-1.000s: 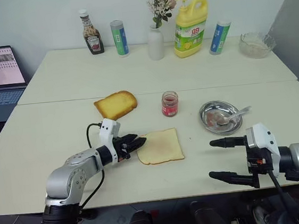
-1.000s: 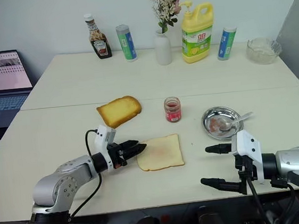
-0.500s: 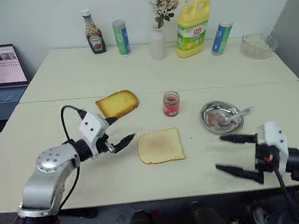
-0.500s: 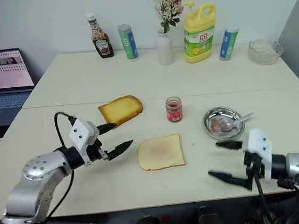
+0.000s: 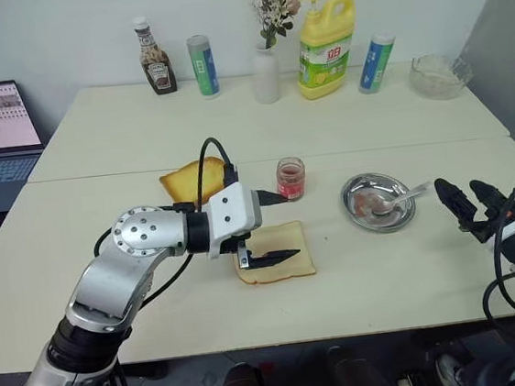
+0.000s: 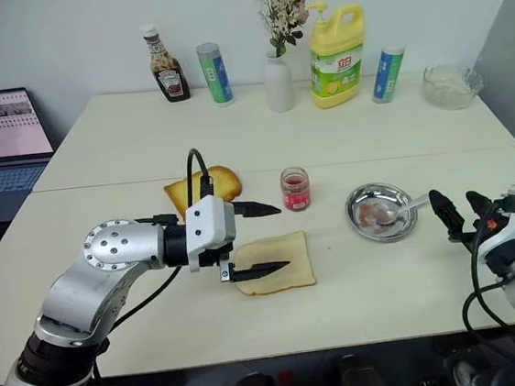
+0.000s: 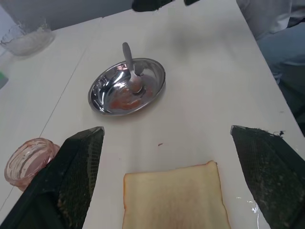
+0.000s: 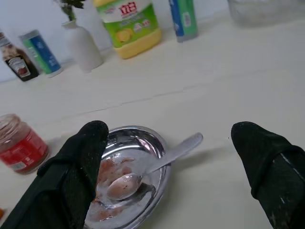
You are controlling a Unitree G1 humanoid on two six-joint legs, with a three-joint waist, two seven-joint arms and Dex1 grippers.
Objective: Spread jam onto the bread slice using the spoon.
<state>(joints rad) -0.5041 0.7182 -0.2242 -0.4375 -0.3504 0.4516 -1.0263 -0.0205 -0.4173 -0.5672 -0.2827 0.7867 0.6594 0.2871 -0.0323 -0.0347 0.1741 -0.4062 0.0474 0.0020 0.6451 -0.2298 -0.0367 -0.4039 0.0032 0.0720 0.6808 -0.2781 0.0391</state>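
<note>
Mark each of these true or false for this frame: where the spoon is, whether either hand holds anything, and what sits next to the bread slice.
1. The spoon lies with its bowl in the steel dish. True.
2. The right hand is shut on the spoon. False: it is open and empty, to the right of the dish.
3. The left hand hangs open above the bread slice. True.
4. The jam jar stands on the bread slice. False: it stands on the table behind the slice, apart from it.
5. The toasted slice lies inside the dish. False: it lies on the table, left of the jar.
</note>
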